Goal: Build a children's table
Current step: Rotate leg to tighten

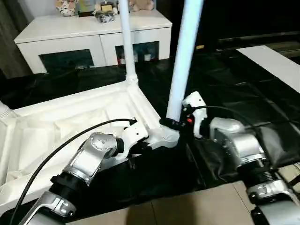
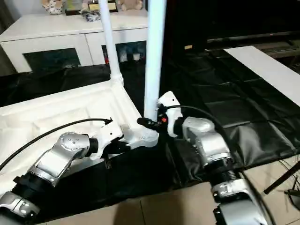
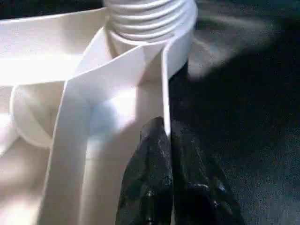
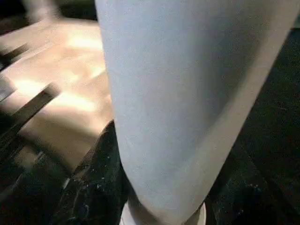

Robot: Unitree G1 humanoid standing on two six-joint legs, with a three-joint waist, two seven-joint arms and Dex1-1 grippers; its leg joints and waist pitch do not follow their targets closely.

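1. Two long white legs stand upright from the upturned children's table (image 1: 89, 117), which lies rim-up on a black sheet (image 1: 243, 98) on a work table.
2. Nearest leg (image 1: 185, 56) rises from the table's near right corner socket (image 1: 165, 136); the right gripper (image 1: 174, 123) is clenched around its lower end just above the socket, a black finger (image 2: 146, 123) wrapping the front of the tube.
3. Left gripper (image 1: 133, 157) sits at the table's near rim, just beside the same corner; in its wrist view the two black fingers (image 3: 154, 178) are pressed together with the thin white rim wall (image 3: 166, 89) running in between them, so it pinches that wall.
4. Ridged collar (image 3: 150, 18) of the leg's base sits in the corner beyond those fingers.
5. Second leg (image 1: 126, 42) stands in the table's far right corner, well apart from both grippers.
6. Inside the raised rim the underside is ribbed, holding nothing loose that can be made out.
7. Beyond the table stands a white cabinet (image 1: 93, 28) with dark glass doors, with small ornaments (image 1: 105, 11) on top.
8. A white board (image 1: 276, 63) lies on the sheet to the table's far right.
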